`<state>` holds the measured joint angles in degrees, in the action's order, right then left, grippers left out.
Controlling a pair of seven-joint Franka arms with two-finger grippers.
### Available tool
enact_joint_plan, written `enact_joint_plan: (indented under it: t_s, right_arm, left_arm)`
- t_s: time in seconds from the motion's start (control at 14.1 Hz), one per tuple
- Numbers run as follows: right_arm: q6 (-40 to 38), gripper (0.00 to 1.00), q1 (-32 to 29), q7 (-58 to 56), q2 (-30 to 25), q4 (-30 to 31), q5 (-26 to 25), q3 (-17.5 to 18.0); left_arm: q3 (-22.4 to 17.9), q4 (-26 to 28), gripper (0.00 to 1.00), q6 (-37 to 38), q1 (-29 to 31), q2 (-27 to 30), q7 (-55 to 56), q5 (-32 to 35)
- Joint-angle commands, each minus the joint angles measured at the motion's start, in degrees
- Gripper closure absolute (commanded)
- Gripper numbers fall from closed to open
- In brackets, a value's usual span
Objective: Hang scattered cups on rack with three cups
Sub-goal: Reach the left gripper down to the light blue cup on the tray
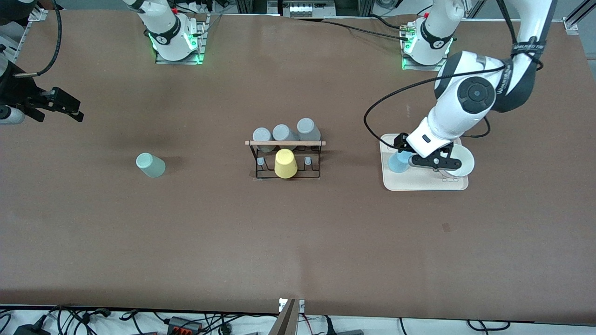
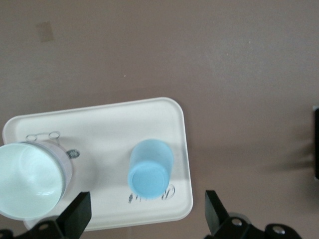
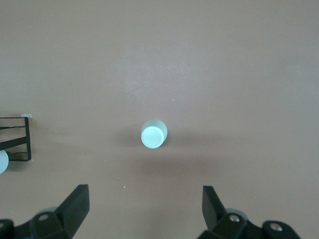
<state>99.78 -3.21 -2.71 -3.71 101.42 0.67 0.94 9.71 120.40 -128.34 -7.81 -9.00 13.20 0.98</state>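
Light blue cup sits upside down on the cream tray, untouched — left gripper hangs over it with fingers spread, so approach step; next, I judge, descend and pinch it — right gripper, likewise spread, waits above the mint cup.

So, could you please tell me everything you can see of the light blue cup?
The light blue cup is small, plain, handleless and tapered, matte like plastic. It stands upside down on the cream tray, beside a white bowl, toward the left arm's end of the table. The open left gripper hangs over it; nothing grips it.
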Motion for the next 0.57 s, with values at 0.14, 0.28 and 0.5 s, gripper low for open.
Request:
enact_joint_plan:
  t_s: [0.14, 0.28, 0.5]
  right_arm:
    - [0.42, 0.0, -0.65, -0.45, 1.69, 0.01, 0.73, 0.38]
    - [0.25, 0.0, -0.57, -0.45, 1.69, -0.25, 0.73, 0.38]
    - [0.16, 0.0, -0.57, -0.89, 2.57, -0.52, 0.47, 0.38]
  left_arm:
    - [0.13, 10.56, 0.0, -17.72, 0.51, -2.5, 0.86, 0.34]
    - [0.13, 10.56, 0.0, -18.35, 0.95, -4.35, 0.87, 0.34]
    - [0.13, 10.65, 0.0, -18.44, 0.95, -6.11, 0.6, 0.43]
